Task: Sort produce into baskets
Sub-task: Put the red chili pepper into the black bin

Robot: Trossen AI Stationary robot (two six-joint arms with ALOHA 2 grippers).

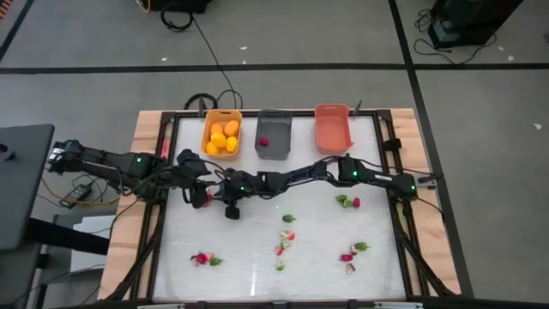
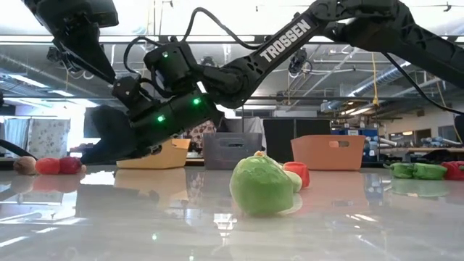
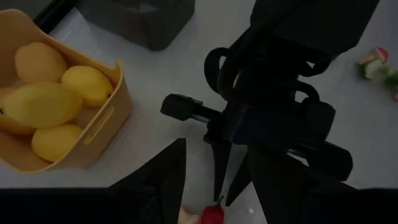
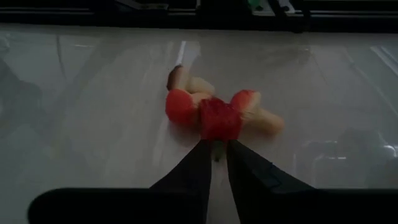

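Three baskets stand along the far edge: a yellow-orange one (image 1: 220, 136) with several yellow fruits (image 3: 43, 102), a dark grey one (image 1: 274, 135) with one red piece (image 1: 263, 142), and a salmon one (image 1: 333, 127). My right gripper (image 4: 217, 155) reaches across to the table's left part. It is closing on a small red radish (image 4: 219, 120) that lies among pale pinkish slices (image 4: 186, 93). My left gripper (image 1: 196, 170) hovers open just beyond it, above the table, and touches nothing. My right gripper is closing on the radish's small green stem end (image 4: 217, 149) between its two fingertips. The fingers (image 3: 219, 168) slant down from the table's right side. The radish lies on the table, against the pale slices.
Loose produce lies scattered over the near and right parts of the table: pieces at the right (image 1: 347, 202), in the middle (image 1: 286, 235), near left (image 1: 204, 258) and near right (image 1: 352, 251). A green piece (image 2: 261, 185) sits close to the near edge.
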